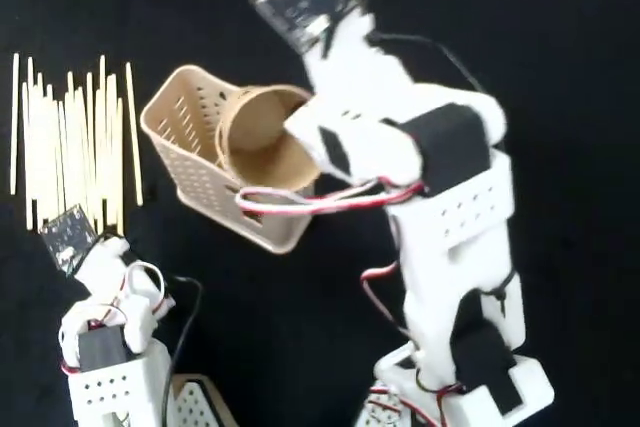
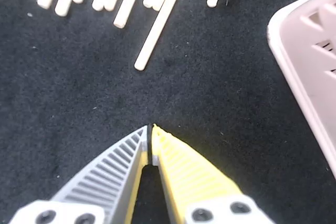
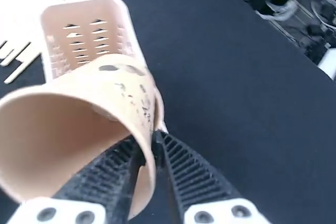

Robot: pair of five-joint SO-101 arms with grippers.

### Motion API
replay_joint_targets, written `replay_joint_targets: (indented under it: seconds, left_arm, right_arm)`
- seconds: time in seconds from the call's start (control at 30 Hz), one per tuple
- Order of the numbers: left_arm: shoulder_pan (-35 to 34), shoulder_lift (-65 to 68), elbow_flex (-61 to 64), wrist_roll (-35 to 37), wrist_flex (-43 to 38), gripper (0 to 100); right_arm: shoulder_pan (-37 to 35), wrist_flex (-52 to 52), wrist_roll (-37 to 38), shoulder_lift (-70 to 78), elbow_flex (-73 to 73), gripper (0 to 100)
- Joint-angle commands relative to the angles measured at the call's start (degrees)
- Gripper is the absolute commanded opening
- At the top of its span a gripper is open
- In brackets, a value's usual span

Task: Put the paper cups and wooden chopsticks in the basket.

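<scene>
Note the left hand (image 2: 151,129) near the near left corner of the tabletop (image 1: 560,97). Its fingers are pressed together on nothing, just short of the near ends of the chopsticks (image 1: 70,137). You will find the chopsticks lying loose, side by side, along the left edge, pointing toward the far edge. Just beside them, toward the middle, stands the basket (image 1: 190,142). The right hand (image 3: 155,137) pinches the paper cup (image 1: 268,142) by its wall at the rim, one finger inside and one outside. The cup is tipped on its side, base toward the basket's mouth; you cannot tell whether they touch.
</scene>
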Motion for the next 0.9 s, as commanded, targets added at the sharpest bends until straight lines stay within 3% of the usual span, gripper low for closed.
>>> replay_joint_targets:
  seconds: [0.0, 0.27, 0.57, 0.67, 0.87]
  left_arm:
    - [0.4, -0.26, 0.92, 0.35, 0.26, 3]
    - [0.4, -0.26, 0.92, 0.35, 0.26, 3]
    - [0.4, -0.26, 0.92, 0.35, 0.26, 3]
    - [0.4, -0.26, 0.92, 0.35, 0.26, 3]
    - [0.4, -0.26, 0.92, 0.35, 0.26, 3]
  right_arm:
    - [-4.4, 2.11, -0.53, -2.33, 1.54, 1.5]
    - [-4.4, 2.02, -0.7, -4.88, 2.24, 14.5]
    - [-4.4, 0.18, -1.58, -7.69, -2.68, 14.9]
    - [-4.4, -2.2, -4.92, -7.43, -5.58, 14.9]
    - [-4.57, -12.13, -8.0, -7.43, 2.42, 14.9]
